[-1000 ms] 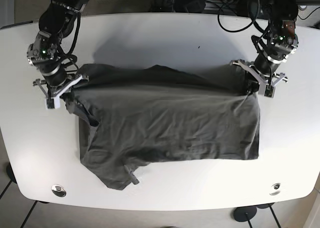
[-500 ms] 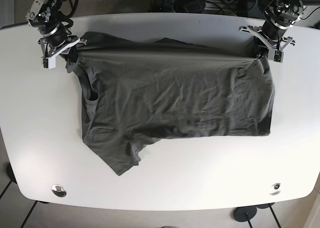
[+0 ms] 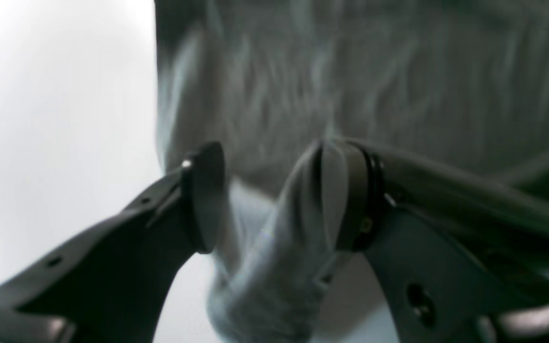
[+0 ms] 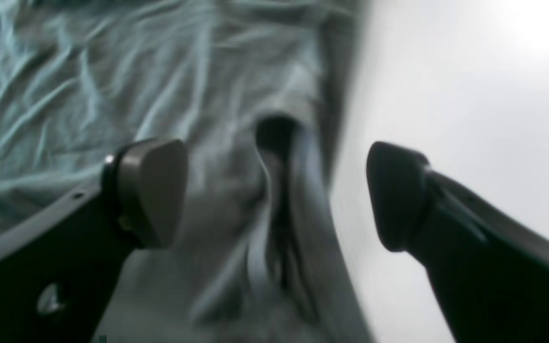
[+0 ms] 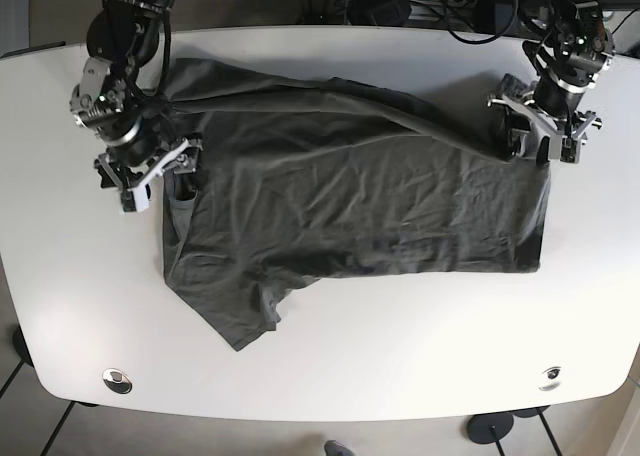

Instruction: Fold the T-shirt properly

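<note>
Shirt: the dark grey shirt [image 5: 350, 216] lies spread and wrinkled across the middle of the white table [image 5: 330, 376], its far edge bunched into a ridge running between the two grippers (a sleeve sticks out at the near left corner).

Shirt at the wrists: in the left wrist view the cloth [image 3: 350, 71] fills the upper frame, and a fold of it lies draped against one finger; in the right wrist view a raised fold [image 4: 279, 200] runs between the fingers, touching neither pad.

Left gripper: the left gripper [image 5: 540, 134] sits at the shirt's far left corner, jaws parted with a clear gap, nothing clamped (cloth only leans on the right-hand finger [image 3: 350, 200]).

Right gripper: the right gripper [image 5: 150, 171] is over the shirt's right edge, spread wide and released, its pads [image 4: 155, 190] well apart.

Table: bare white around the shirt, with cables [image 5: 420, 1] beyond the far edge.
</note>
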